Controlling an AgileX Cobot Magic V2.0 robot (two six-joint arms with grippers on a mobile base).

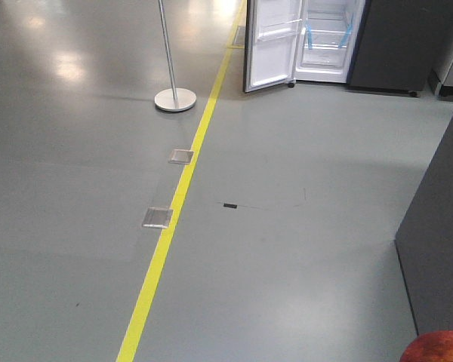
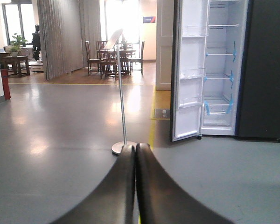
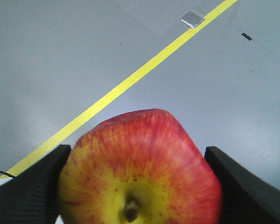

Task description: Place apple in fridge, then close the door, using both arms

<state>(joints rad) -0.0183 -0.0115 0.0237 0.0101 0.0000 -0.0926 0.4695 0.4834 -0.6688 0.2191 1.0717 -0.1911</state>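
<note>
Red-and-yellow apple [image 3: 140,168] is wedged tight in the right claw [image 3: 139,184], stem end facing the wrist cam. The black fingers [image 3: 30,186] press on both sides of it, so it's gripped and hanging over bare floor [image 1: 287,249], nowhere near a shelf yet. Makes sense to me: you'd want it clamped firmly while the base rolls, since a round fruit would bounce off if it slipped. Left claw [image 2: 136,179] is clenched on nothing, tips touching, pointed straight ahead. My guess is it's free for swinging the door [image 2: 189,70] shut afterwards. Fridge [image 2: 221,60] sits at the far end of the floor, well apart from the robot, with the door wide open to the left of the white shelves. A pole stand [image 1: 175,99] is just left of the yellow line [image 1: 183,188]. As for views, the front cam only catches a sliver of apple in its bottom right corner and just the lower part of the fridge. The left wrist cam shows most of the shelves with their blue tape. The right wrist cam doesn't show the fridge at all.
</note>
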